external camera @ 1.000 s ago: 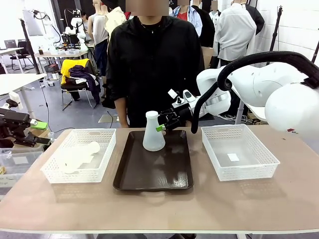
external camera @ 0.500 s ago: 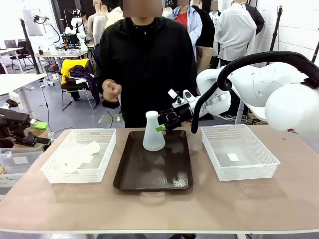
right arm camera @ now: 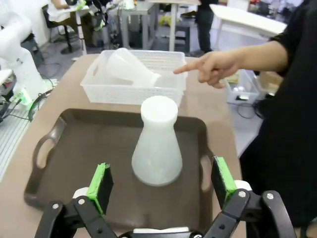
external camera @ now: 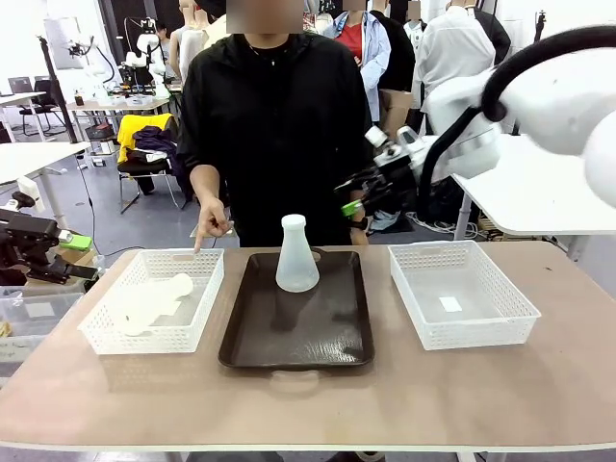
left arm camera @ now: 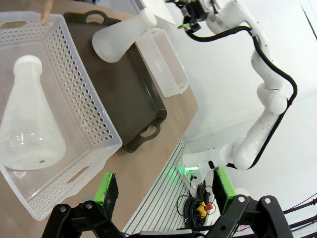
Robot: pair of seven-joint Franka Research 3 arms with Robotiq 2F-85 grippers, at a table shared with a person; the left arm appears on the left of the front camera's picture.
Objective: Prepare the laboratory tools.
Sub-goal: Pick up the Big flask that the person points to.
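Erlenmeyer flask [external camera: 296, 255] upright on brown tray [external camera: 289, 351]; second flask [external camera: 149, 300] lies in left basket [external camera: 207, 289].
Your right gripper [external camera: 352, 195] is raised past the tray, fingers apart; left gripper [left arm camera: 166, 187] fingers apart too; person's hand [external camera: 214, 223] points at that basket.

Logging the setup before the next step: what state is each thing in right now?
Tray: flat, carrying one flask.
Left basket: holding one flask.
Right basket: no flask in it.
Upright flask: standing on the tray, ungripped.
Lying flask: on its side in the left basket.
Left gripper: open, holding nothing.
Right gripper: open, holding nothing, raised beyond the tray.
Hand: pointing down at the left basket.
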